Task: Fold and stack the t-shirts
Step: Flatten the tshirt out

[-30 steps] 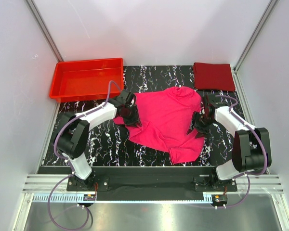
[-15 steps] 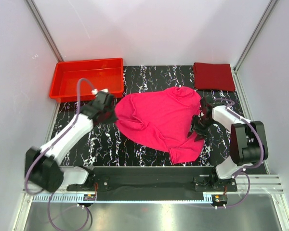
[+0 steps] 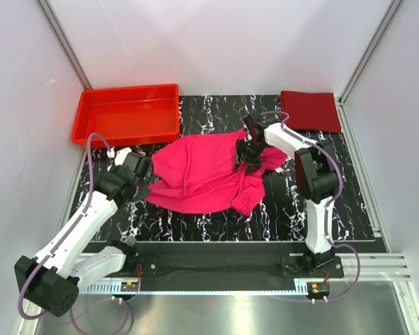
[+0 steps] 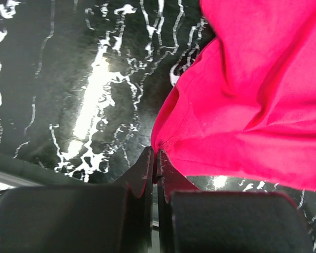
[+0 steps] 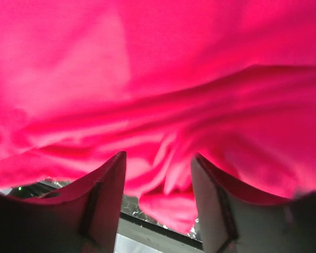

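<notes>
The magenta-pink t-shirt (image 3: 195, 171) lies crumpled on the middle of the black marbled table (image 3: 293, 209). My left gripper (image 3: 142, 184) is at its left edge, shut on a corner of the cloth; in the left wrist view the fingers (image 4: 156, 154) pinch the pink hem (image 4: 242, 105). My right gripper (image 3: 248, 151) is over the shirt's far right part. Its jaws stand wide apart (image 5: 158, 158), and pink cloth (image 5: 158, 79) fills the view beyond them. The dark maroon t-shirt (image 3: 309, 110) lies folded at the back right corner.
A rigid red plastic tray (image 3: 126, 112) stands at the back left. White walls with metal posts enclose the table. The table's front edge runs along the arm bases.
My left arm has drawn back to the left and nearer, pulling the pink shirt left with it. My right arm has swung from the shirt's right edge to its far middle. The shirt is more bunched.
</notes>
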Action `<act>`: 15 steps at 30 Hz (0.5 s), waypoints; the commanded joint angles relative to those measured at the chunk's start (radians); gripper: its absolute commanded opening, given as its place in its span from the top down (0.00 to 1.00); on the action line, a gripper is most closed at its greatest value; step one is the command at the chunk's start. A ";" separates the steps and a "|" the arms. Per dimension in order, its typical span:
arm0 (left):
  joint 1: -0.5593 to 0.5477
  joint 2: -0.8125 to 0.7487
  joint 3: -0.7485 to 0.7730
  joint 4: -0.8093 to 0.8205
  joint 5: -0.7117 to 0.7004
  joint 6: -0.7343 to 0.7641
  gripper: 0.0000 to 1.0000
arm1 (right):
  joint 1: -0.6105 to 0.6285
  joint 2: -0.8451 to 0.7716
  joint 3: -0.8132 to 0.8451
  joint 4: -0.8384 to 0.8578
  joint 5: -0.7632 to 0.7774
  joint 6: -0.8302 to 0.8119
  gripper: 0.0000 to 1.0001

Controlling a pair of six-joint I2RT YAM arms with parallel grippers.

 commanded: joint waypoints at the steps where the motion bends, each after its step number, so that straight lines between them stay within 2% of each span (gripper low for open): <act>1: 0.004 -0.019 0.019 0.009 -0.062 -0.004 1.00 | -0.002 -0.092 0.062 -0.079 0.047 -0.031 0.40; 3: 0.006 -0.014 0.016 0.026 -0.041 0.014 1.00 | -0.012 -0.202 -0.048 -0.090 0.106 -0.048 0.35; 6: 0.004 -0.003 0.007 0.061 -0.004 0.037 1.00 | -0.038 -0.392 -0.292 -0.032 0.070 0.004 0.35; 7: 0.006 0.000 0.004 0.073 0.005 0.040 1.00 | -0.041 -0.438 -0.358 0.022 0.040 0.035 0.37; 8: 0.006 0.003 0.002 0.081 0.025 0.043 1.00 | -0.041 -0.526 -0.489 0.059 0.001 0.065 0.45; 9: 0.006 0.010 -0.001 0.085 0.033 0.048 1.00 | -0.038 -0.563 -0.559 0.111 -0.099 0.139 0.48; 11: 0.004 0.018 0.001 0.101 0.051 0.055 1.00 | -0.030 -0.636 -0.752 0.295 -0.184 0.213 0.50; 13: 0.006 0.027 0.011 0.102 0.061 0.066 1.00 | -0.028 -0.646 -0.863 0.431 -0.264 0.306 0.46; 15: 0.004 0.038 0.022 0.098 0.059 0.077 1.00 | -0.027 -0.644 -0.894 0.481 -0.275 0.364 0.41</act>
